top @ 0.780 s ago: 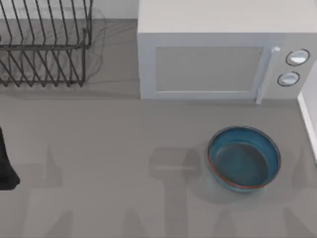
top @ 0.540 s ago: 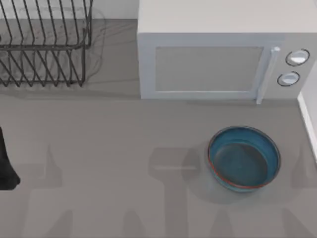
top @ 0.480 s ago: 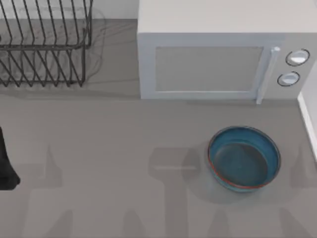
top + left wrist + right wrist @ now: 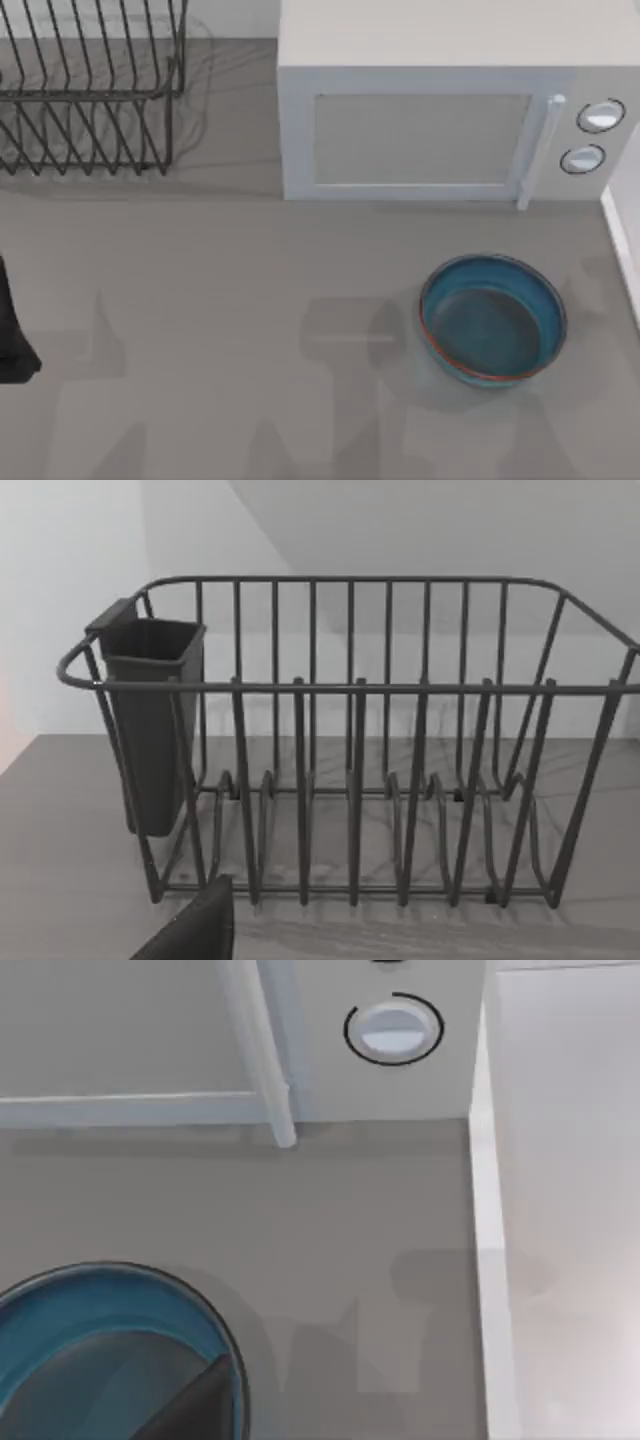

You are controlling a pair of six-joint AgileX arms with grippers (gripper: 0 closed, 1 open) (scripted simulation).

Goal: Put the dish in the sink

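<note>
No readable text, label, brand, number or sign anywhere. Checked the white box-shaped microwave (image 4: 450, 110): door panel blank, its two round silver dials (image 4: 600, 116) carry no markings, same for the dial seen in the right wrist view (image 4: 393, 1030). Dark wire dish rack (image 4: 350, 750) with its dark plastic cup (image 4: 150, 720): unmarked. Round blue glazed dish (image 4: 492, 320) on the grey surface (image 4: 250, 300): plain.

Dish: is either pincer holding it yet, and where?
No. The dish sits untouched on the counter, in front of the microwave.
</note>
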